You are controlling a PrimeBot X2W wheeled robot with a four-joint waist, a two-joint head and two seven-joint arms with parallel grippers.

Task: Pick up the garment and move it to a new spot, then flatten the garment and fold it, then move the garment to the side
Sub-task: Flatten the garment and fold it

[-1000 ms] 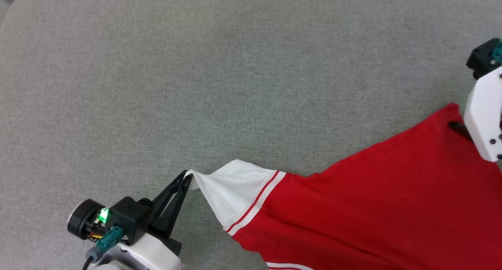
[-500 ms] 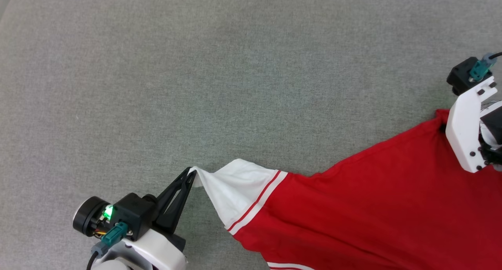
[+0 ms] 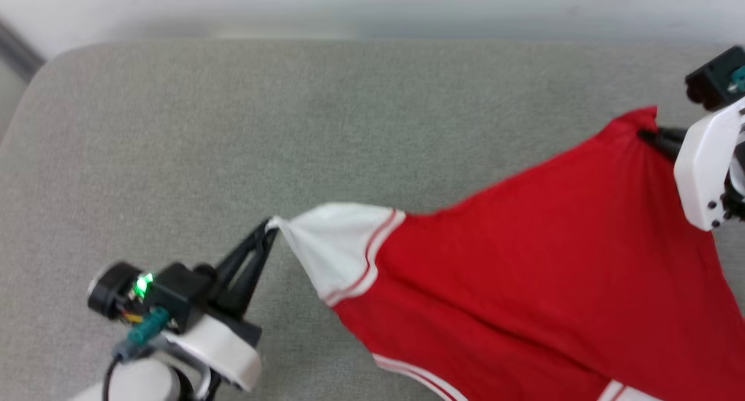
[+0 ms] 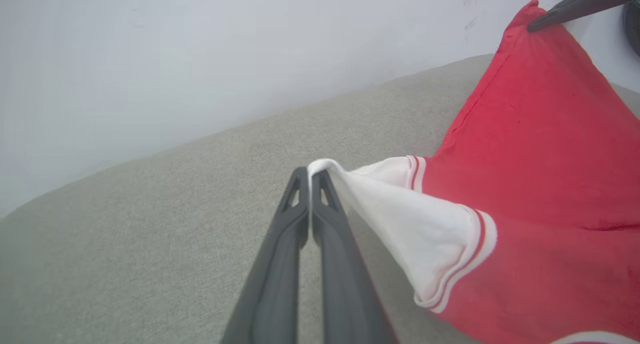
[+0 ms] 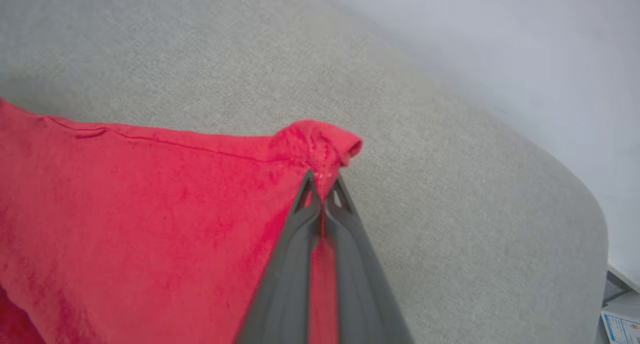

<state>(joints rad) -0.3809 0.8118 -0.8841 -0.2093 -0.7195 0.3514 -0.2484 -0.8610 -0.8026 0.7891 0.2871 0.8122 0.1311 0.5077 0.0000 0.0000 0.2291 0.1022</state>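
Note:
The garment is a red shirt with white, red-striped sleeves, stretched between both grippers above the grey cushion. My left gripper is shut on the tip of the white sleeve; in the left wrist view the gripper pinches the sleeve. My right gripper is shut on a bunched red corner at the upper right. In the right wrist view that gripper clamps the garment at its corner. The printed front is hidden.
The grey upholstered surface extends to the left and back, ending at a pale wall. Its rounded left corner shows at the upper left. A box label sits beyond the cushion's edge.
My right gripper has closed on the red corner and raised it. The camera tilted up, bringing the wall into view. The left gripper kept its hold on the sleeve.

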